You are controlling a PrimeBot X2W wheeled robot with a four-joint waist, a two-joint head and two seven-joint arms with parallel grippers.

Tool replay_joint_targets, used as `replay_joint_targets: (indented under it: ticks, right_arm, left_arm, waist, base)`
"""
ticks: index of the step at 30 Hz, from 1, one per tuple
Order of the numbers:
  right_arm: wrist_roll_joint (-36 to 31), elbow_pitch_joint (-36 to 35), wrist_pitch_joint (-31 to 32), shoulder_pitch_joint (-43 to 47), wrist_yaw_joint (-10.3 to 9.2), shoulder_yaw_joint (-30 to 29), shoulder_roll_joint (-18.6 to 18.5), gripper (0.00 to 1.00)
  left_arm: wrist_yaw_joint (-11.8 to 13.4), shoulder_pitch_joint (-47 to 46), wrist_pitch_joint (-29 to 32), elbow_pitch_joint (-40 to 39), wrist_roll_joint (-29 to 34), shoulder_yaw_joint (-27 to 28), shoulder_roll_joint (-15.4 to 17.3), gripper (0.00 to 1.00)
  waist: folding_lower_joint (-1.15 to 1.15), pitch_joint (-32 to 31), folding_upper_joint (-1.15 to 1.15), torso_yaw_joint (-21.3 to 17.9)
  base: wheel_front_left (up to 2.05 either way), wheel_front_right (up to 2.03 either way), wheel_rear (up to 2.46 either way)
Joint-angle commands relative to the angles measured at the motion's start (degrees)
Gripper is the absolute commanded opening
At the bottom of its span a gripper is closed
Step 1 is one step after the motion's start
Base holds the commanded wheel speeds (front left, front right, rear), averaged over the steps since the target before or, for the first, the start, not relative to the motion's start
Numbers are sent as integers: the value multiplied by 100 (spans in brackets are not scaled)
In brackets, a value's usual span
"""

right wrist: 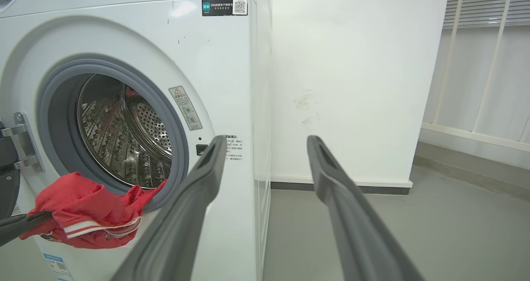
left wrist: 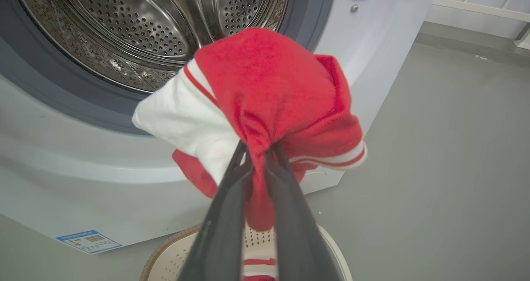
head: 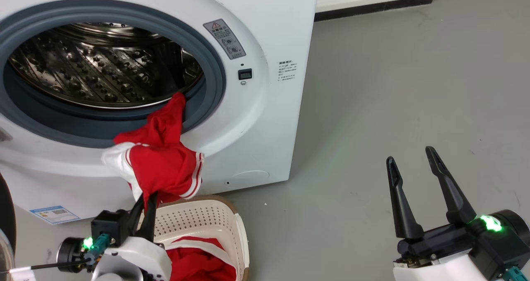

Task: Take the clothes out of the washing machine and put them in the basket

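- Right now the left gripper (head: 148, 198), low at the left of the head view, is clenched on a red garment (head: 165, 165) with white stripes. Its two dark fingers pinch a bunched fold of the cloth.
- The garment hangs out of the washer (head: 265, 107). One end trails up over the grey ring (head: 213, 82) at the porthole's lower right edge, and the rest sags down the white front.
- In the left wrist view the cloth bulges above the fingertips, with a white panel at the left, a striped cuff at the right and a red strip hanging down between the fingers.
- The drum (head: 95, 74), shiny perforated steel, sits in the upper left of the head view.
- The basket (head: 198, 217) stands on the floor (head: 393, 86) just before the washer, at the bottom of the head view left of centre and right below the held garment. Whether the garment touches its rim I cannot tell.
- A second garment (head: 198, 264), red with a white stripe, lies in the basket.
- The right gripper (head: 410, 154), at the lower right of the head view, is spread wide and holds nothing. It hangs over the grey floor, well apart from the washer and the basket.
- In the right wrist view its fingers point toward the washer's right front edge and a white wall (right wrist: 352, 66).
- A blue sticker (head: 54, 214) sits low on the washer's front, at the left.
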Motion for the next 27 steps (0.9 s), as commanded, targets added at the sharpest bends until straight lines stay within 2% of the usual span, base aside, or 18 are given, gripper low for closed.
replay_joint_targets:
  ticks: [1,16,25,27]
  right_arm:
    - [-22,-16,-11,13,-4,7,1,100]
    - [52,-163,-11,-451,-4,20,1,100]
    - [150,-271,-11,-729,-4,6,1,100]
    - [163,-306,-11,-844,-4,25,1,100]
  left_arm:
    - [-18,41,-43,32,14,-2,-26,0]
    - [-625,-354,-31,1687,276,-70,-287,0]
    - [-908,-825,-30,2880,509,-188,-440,0]
    - [-958,-1093,-31,3381,556,-224,-480,0]
  waist:
    - [1,29,0,-8]
    - [1,945,0,-330]
    - [1,1508,0,-428]
    - [1,1738,0,-461]
  base:
    - [0,0,0]
    - [0,0,0]
    - [0,0,0]
    - [0,0,0]
